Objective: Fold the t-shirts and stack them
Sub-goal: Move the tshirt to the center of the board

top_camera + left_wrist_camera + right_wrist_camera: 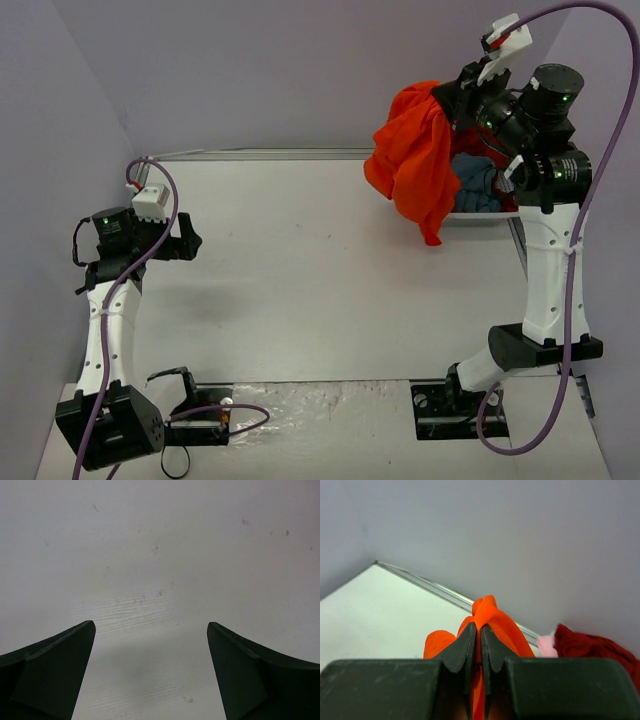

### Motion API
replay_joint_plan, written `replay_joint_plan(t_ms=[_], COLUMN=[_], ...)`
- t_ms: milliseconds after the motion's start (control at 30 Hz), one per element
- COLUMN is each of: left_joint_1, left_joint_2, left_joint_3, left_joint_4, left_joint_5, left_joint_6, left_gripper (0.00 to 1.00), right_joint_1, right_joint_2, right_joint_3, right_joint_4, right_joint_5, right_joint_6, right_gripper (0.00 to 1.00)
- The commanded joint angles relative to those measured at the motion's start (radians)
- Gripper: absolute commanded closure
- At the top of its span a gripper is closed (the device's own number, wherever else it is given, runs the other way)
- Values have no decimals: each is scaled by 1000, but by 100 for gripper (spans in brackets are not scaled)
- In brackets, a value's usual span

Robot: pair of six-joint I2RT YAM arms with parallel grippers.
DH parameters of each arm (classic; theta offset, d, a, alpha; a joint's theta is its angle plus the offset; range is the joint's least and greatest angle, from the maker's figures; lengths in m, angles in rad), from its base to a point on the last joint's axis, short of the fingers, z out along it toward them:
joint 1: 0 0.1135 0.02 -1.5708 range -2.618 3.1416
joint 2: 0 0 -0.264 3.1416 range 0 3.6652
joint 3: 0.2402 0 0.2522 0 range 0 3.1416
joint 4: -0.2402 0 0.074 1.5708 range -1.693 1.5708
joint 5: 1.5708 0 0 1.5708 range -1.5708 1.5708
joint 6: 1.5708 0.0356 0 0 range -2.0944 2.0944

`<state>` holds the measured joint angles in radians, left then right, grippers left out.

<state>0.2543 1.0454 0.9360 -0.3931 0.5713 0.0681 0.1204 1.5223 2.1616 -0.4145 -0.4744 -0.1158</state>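
My right gripper (440, 98) is shut on the bright orange-red t-shirt (415, 160) and holds it up in the air at the far right, above the basket; the cloth hangs down bunched, its lowest tip near the basket's front rim. In the right wrist view the shirt (495, 617) is pinched between my fingers (462, 647). A dark red shirt (592, 647) and a pale pink shirt (546, 644) show beside it. A dusty grey-blue shirt (478, 180) lies in the basket. My left gripper (190, 238) is open and empty over the bare table at the left (150, 630).
The white basket (480, 217) stands at the table's far right edge under my right arm. Grey walls close in the back and both sides. The white table (320, 280) stretches between the arms.
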Motion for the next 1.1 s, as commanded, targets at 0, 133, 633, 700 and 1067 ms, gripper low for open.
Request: replay_joint_plan(t_ms=[0,133,633,700,1067], left_joint_1=[-3,2,11,11,-61], left_joint_2=[-13,-15,-5,-7,16], left_joint_3=[4,3,0,0,37], left_joint_4=[7,7,13,13,-46], left_joint_5=[2,4,18,16,67], left_joint_6=[7,6,4,4,59], left_gripper=[6,6,6,6,5], right_joint_1=[15,54,91,91,94], right_joint_2=[1,-7,-22,-28,-63], right_joint_3=[52,32,-519,-571,-750], right_joint_4=[66,66,68,68,66], right_joint_5=[-278,-413,58,92,132], right_joint_6=[77,102,-137,-153,-180], right_gripper=[100,100,39,38,34])
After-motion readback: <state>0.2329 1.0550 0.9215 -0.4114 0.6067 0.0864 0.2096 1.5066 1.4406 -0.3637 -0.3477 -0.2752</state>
